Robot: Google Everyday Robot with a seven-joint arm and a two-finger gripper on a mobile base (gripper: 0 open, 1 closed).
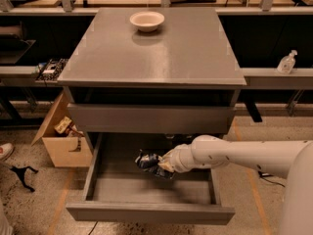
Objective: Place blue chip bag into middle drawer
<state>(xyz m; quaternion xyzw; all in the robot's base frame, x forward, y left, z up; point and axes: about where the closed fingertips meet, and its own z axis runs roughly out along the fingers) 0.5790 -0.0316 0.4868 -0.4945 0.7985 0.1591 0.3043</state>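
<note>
The blue chip bag (148,161), crinkled dark-blue foil with pale markings, is over the inside of the open middle drawer (146,212), a little above its grey floor near the back middle. My gripper (160,166) reaches in from the right on the white arm and is opening at the bag's right end. The drawer is pulled far out, and its flat front panel faces the camera. The closed grey drawer front (149,118) above it is shut.
A white round bowl (146,20) sits at the back of the cabinet top (161,53). An open cardboard box (62,136) stands on the floor left of the cabinet. A clear bottle (286,62) sits on the shelf at right.
</note>
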